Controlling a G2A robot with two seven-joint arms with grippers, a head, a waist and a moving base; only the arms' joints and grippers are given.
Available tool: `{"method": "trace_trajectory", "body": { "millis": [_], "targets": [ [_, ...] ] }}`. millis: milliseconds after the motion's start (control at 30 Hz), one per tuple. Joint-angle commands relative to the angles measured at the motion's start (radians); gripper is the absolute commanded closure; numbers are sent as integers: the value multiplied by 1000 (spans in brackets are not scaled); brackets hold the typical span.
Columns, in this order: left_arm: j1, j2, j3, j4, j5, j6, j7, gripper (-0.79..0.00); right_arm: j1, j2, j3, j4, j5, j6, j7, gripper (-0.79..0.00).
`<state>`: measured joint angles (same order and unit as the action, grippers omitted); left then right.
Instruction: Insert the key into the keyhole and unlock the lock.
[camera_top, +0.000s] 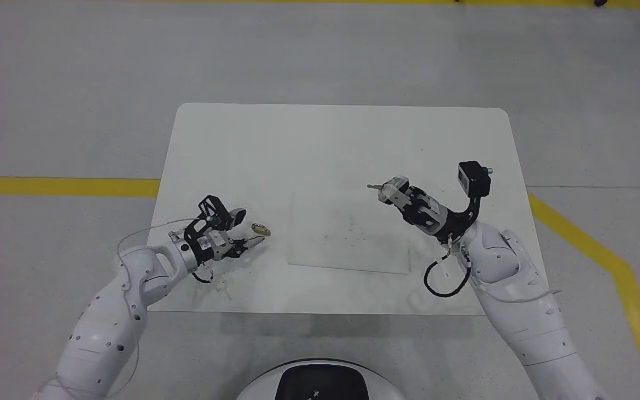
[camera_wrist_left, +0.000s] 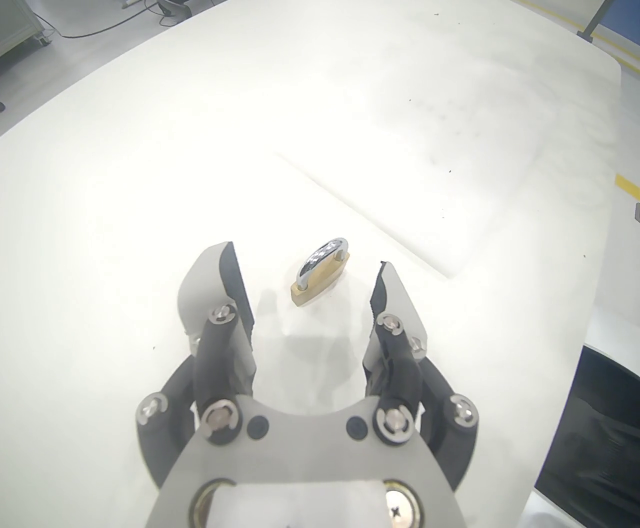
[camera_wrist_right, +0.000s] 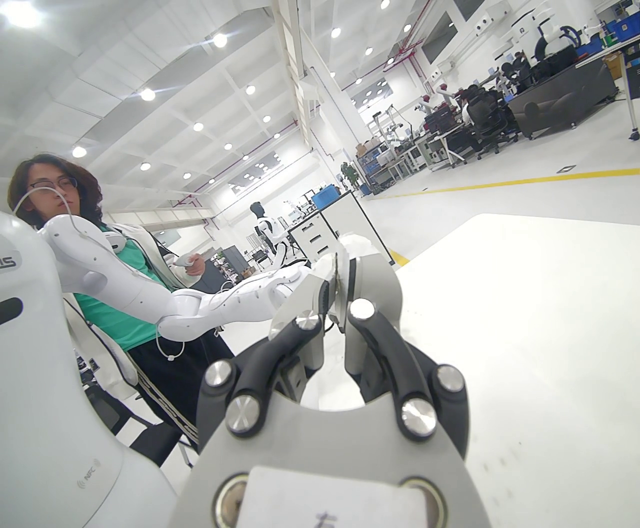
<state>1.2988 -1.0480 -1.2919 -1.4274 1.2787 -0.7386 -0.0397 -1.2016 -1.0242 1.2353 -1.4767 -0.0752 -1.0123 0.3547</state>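
The left gripper (camera_wrist_left: 305, 257) gapes wide and holds nothing. The brass lock (camera_wrist_left: 320, 277) lies on the table (camera_wrist_left: 150, 150) just ahead of its fingertips. The right gripper (camera_wrist_right: 341, 280) is clamped on what looks like the key (camera_top: 374, 186), which juts beyond its tips.

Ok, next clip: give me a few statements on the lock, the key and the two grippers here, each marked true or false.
1. The padlock lies on the table, just ahead of the left gripper. True.
2. The left gripper is shut on the padlock. False: its jaws are open, with the padlock just ahead of the fingertips and neither touching it.
3. The right gripper is shut on the key. True.
4. The key sits in the padlock's keyhole. False: in the top view the right gripper holds the key over the other side of the table, well apart from the padlock.
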Motion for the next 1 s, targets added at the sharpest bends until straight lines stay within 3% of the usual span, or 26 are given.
{"method": "trace_trajectory", "body": {
  "millis": [0, 100, 967],
  "targets": [
    [-5, -1, 5, 8, -1, -1, -1, -446, 0, 0, 0, 0, 0, 0, 0, 0],
    [-14, -2, 11, 19, -4, -3, -3, -394, 0, 0, 0, 0, 0, 0, 0, 0],
    [-58, -6, 44, 51, -48, -17, -30, -182, 0, 0, 0, 0, 0, 0, 0, 0]
  ]
}}
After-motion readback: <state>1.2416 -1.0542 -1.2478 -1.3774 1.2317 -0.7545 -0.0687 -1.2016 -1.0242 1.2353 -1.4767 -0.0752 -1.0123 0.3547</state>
